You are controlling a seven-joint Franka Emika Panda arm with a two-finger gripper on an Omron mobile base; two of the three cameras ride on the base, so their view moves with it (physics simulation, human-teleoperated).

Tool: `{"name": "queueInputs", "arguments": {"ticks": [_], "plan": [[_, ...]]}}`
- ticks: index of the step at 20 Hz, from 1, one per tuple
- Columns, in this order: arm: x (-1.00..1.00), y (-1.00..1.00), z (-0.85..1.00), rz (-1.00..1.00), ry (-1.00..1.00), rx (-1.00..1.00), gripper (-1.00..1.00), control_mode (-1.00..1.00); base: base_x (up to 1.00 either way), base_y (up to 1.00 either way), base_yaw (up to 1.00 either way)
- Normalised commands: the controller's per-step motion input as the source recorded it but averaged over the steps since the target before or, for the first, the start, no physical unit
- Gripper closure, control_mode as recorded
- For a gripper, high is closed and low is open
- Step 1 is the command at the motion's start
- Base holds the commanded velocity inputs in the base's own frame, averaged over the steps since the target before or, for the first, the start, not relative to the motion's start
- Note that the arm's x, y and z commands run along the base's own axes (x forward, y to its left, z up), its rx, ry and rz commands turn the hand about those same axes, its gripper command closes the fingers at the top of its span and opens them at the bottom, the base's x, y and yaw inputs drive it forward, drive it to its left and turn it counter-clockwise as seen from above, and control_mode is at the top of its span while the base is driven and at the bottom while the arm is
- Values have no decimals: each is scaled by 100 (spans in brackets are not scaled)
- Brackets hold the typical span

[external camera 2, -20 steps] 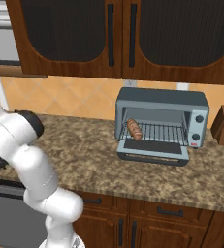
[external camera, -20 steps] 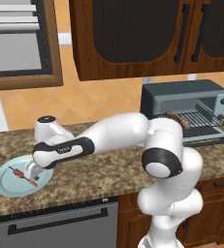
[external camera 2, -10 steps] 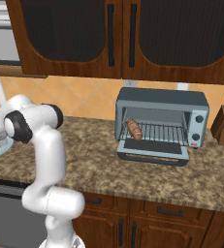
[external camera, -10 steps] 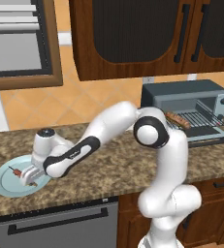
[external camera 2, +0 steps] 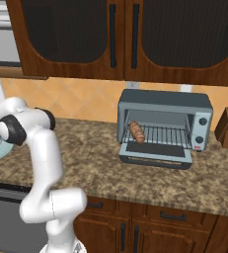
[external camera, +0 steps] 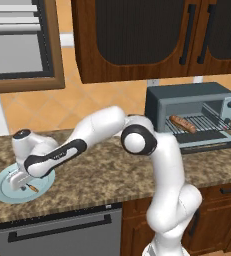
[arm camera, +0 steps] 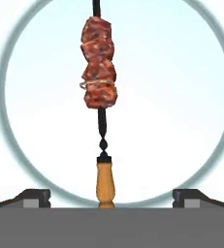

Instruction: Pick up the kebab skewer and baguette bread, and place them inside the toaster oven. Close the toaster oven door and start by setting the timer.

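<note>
Skewer [arm camera: 100, 82] handle between spread fingers [arm camera: 33, 197]

1. The kebab skewer [arm camera: 100, 77] has a thin dark metal-looking rod, rough red-brown meat chunks and a smooth orange wood-like handle.
2. The plate [arm camera: 181, 97] is smooth, pale and glossy.
3. The table [external camera 2: 110, 148] is speckled brown stone.
4. The toaster oven [external camera 2: 165, 126] is matt grey-blue metal; the baguette bread [external camera 2: 136, 132] looks crusty.
</note>
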Motion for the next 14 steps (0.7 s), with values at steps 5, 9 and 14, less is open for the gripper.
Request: {"name": "queueInputs", "arguments": {"ticks": [5, 9, 14], "plan": [[0, 0, -16, -8, 0, -14, -100, -100, 0, 0, 0], [0, -8, -14, -7, 0, -6, -100, -100, 0, 0, 0], [0, -37, -22, -5, 0, -3, -100, -100, 0, 0, 0]]}}
